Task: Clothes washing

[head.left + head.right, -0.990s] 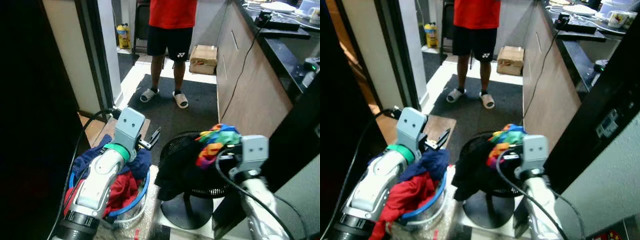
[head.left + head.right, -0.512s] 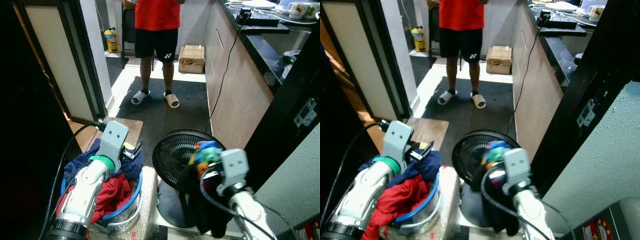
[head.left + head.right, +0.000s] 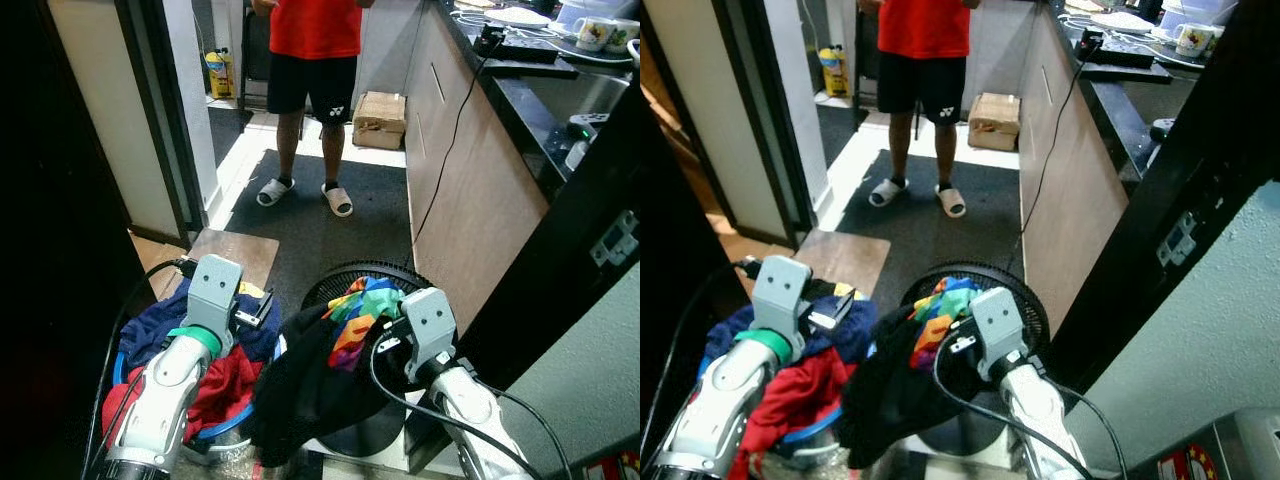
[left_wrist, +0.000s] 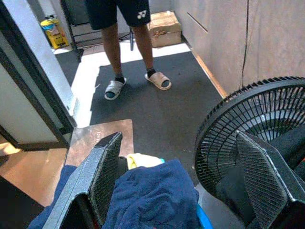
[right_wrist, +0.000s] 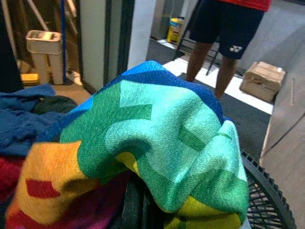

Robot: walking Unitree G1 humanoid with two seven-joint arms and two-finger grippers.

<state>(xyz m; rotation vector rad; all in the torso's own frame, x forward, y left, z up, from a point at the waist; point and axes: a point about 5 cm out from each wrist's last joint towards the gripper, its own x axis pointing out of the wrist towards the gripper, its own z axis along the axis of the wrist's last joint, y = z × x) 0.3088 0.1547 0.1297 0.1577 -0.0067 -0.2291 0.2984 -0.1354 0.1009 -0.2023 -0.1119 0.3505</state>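
A blue-rimmed laundry basket [image 3: 212,447] at my lower left is heaped with navy clothes [image 3: 150,325] and red clothes [image 3: 225,385]. My left gripper [image 3: 252,310] hovers over the navy heap, open and holding nothing; its black fingers [image 4: 107,174] stand wide apart. My right gripper [image 3: 385,345] is shut on a bundle: a rainbow-patterned cloth [image 3: 360,305] draped over its fingers and a black garment [image 3: 310,390] hanging below. The bundle hangs between the basket and a black floor fan [image 3: 345,280]. The rainbow cloth [image 5: 157,138] hides the right fingertips.
A person [image 3: 315,60] in a red shirt, black shorts and sandals stands on the dark mat ahead. A cardboard box [image 3: 380,118] sits behind them. A wooden counter [image 3: 480,190] runs along the right. A brown board [image 3: 235,255] lies by the doorway on the left.
The view has shifted. My right gripper has swung the black and rainbow bundle down and left, from in front of the fan towards the basket. The left gripper stays open over the basket.
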